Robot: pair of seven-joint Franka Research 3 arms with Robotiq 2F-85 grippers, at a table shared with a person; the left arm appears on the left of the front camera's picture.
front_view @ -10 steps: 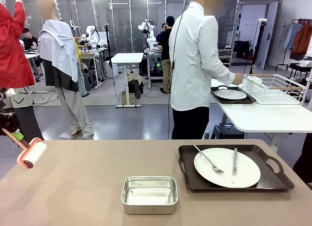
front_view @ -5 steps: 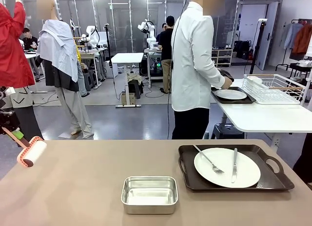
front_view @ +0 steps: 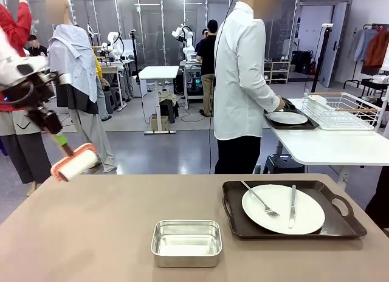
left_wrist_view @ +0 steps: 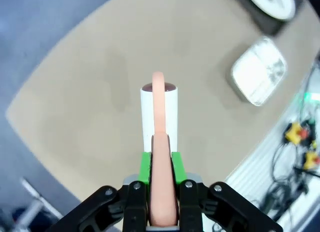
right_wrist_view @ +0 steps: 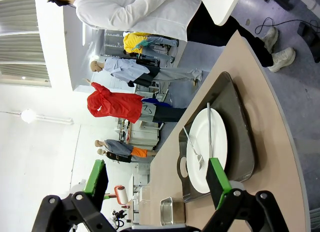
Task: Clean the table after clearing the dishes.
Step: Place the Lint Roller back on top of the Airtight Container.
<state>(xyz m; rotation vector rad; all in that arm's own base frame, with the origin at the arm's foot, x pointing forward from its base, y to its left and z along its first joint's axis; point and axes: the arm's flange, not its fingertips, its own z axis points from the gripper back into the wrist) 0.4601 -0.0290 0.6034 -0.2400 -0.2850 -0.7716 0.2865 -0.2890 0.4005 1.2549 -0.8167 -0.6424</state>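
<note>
My left gripper [front_view: 58, 138] is shut on the orange handle of a lint roller [front_view: 74, 162], which hangs over the far left edge of the brown table [front_view: 91, 233]. In the left wrist view the green pads [left_wrist_view: 145, 167] clamp the handle and the white roller [left_wrist_view: 159, 112] points down at the table [left_wrist_view: 90, 102]. One of the dishes, a white plate [front_view: 282, 208] with fork and knife, lies on a dark tray [front_view: 237, 224] at the right. My right gripper [right_wrist_view: 157, 179] is open, with that plate [right_wrist_view: 207, 147] beyond it. A person's hand rests at a second plate [front_view: 287, 118] on the white side table.
A shiny steel tin [front_view: 186, 242] sits at the middle front of the table, also seen as the tin [left_wrist_view: 258, 71] from the left wrist. The person in a white shirt [front_view: 243, 81] stands at the far side, turned toward the white table with a wire rack [front_view: 343, 109].
My left arm has risen and swung inward, carrying the roller from low beside the table's left edge to above its far left edge. The person's hand shifted at the far tray.
</note>
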